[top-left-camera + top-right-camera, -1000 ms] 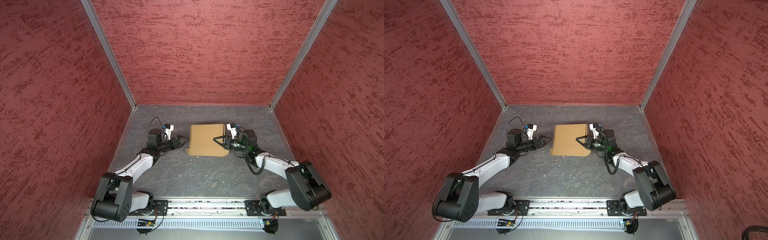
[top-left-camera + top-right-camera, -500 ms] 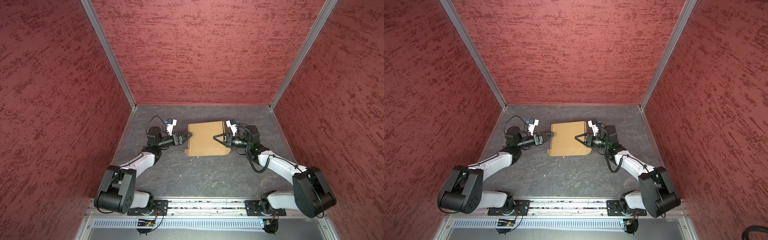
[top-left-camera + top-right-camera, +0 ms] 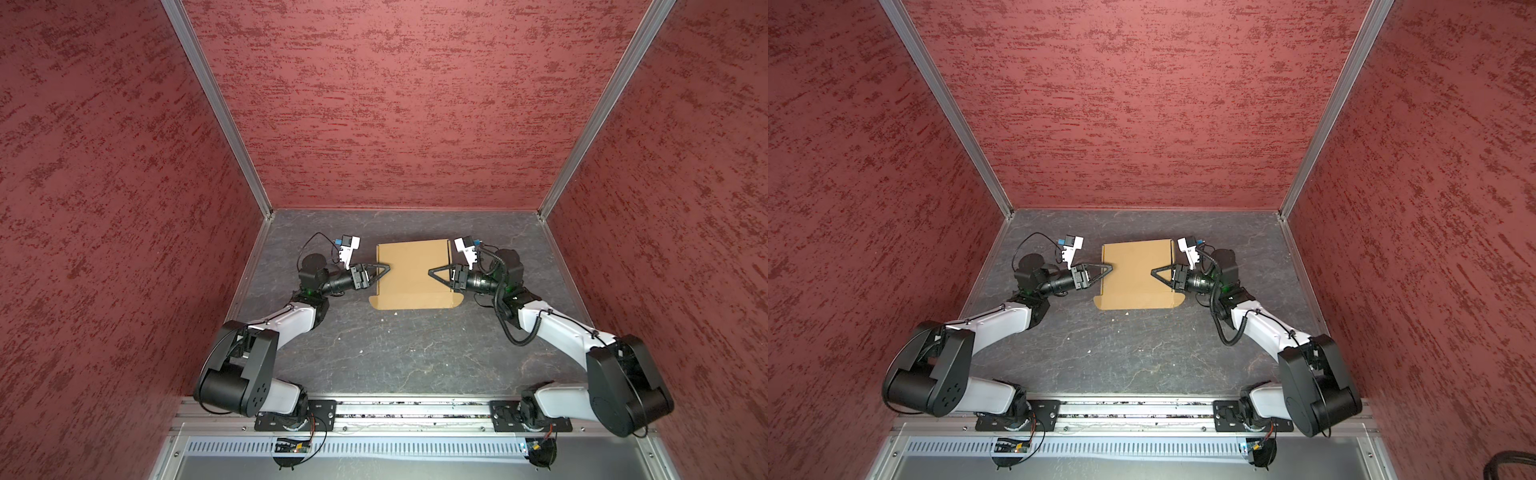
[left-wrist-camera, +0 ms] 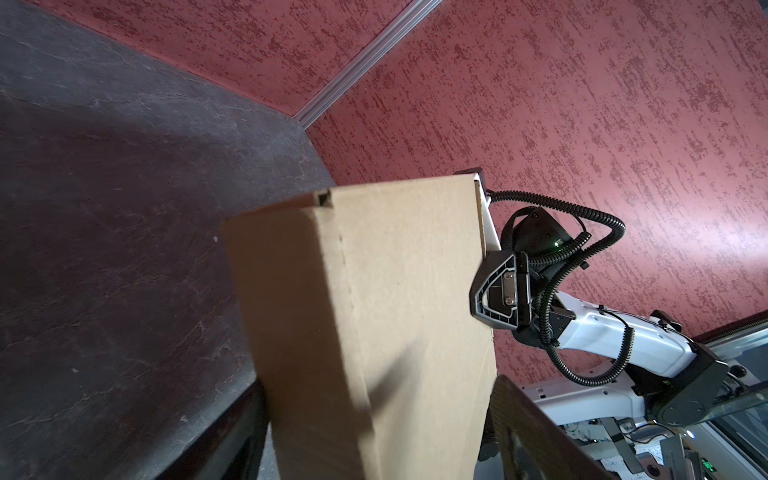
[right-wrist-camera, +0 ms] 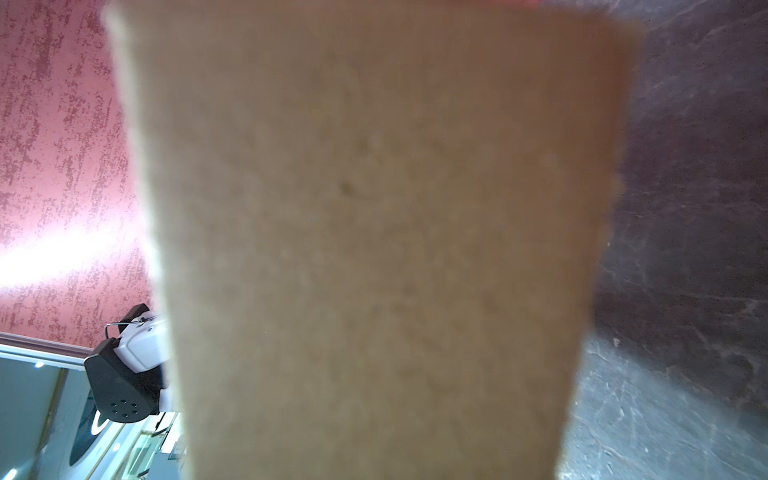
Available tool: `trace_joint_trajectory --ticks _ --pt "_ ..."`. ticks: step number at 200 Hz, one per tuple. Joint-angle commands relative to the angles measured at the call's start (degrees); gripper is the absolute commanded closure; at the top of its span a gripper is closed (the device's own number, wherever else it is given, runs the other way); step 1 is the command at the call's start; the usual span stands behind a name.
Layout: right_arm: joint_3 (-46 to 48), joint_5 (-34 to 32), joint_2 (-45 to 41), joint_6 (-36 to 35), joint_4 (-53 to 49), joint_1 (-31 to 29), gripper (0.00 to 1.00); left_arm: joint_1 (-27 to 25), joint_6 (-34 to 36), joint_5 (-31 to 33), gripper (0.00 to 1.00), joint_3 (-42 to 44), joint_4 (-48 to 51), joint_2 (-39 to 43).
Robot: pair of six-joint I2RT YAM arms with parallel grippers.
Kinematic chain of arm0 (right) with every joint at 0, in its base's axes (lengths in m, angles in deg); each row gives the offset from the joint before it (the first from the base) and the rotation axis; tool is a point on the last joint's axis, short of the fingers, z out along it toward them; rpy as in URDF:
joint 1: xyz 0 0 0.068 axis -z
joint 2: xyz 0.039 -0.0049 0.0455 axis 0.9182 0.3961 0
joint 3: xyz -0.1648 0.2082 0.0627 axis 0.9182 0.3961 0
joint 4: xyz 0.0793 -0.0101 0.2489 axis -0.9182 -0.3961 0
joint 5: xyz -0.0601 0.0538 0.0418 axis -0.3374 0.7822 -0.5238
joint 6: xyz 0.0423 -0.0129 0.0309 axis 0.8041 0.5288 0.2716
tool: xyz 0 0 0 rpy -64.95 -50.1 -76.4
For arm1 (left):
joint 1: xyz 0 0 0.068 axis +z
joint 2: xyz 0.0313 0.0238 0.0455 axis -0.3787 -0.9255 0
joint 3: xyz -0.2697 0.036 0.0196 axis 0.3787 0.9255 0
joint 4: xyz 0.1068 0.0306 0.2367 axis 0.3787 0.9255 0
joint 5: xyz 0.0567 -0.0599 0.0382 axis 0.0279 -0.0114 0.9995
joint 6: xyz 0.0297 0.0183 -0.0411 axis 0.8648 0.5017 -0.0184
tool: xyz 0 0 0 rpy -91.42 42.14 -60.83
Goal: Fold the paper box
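Textured red-brown walls [image 3: 395,104] close in the left, far and right sides, joined at the far corners by aluminium corner posts [image 3: 220,112]. The floor [image 3: 415,345] is dark grey, slate-like, veined with pale lines. An aluminium rail [image 3: 415,419] runs along the near edge. Lighting is even, but the right wrist view shows a bright glare patch [image 5: 62,257] on one wall.

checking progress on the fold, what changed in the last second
The left gripper moved in toward the paper box; its jaws now straddle the left edge. The right gripper rose a little, still on the right side, and the box is now held higher and tilted slightly.
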Motion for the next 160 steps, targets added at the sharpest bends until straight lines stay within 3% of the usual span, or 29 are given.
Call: trace_joint_trajectory --ticks 1,69,160 --pt "-2.2 1.7 -0.8 1.5 4.0 -0.3 0.65 -1.8 -1.2 -2.3 0.17 -1.2 -4.4 -0.2" --pt "-2.3 1.4 -2.2 1.4 3.5 -0.2 0.65 -1.7 -2.0 -2.2 0.16 -1.3 -4.7 -1.2" --pt "-4.5 2.4 0.5 2.3 5.8 -0.3 0.65 -4.7 -4.1 -4.8 0.38 -3.8 -8.7 -3.1"
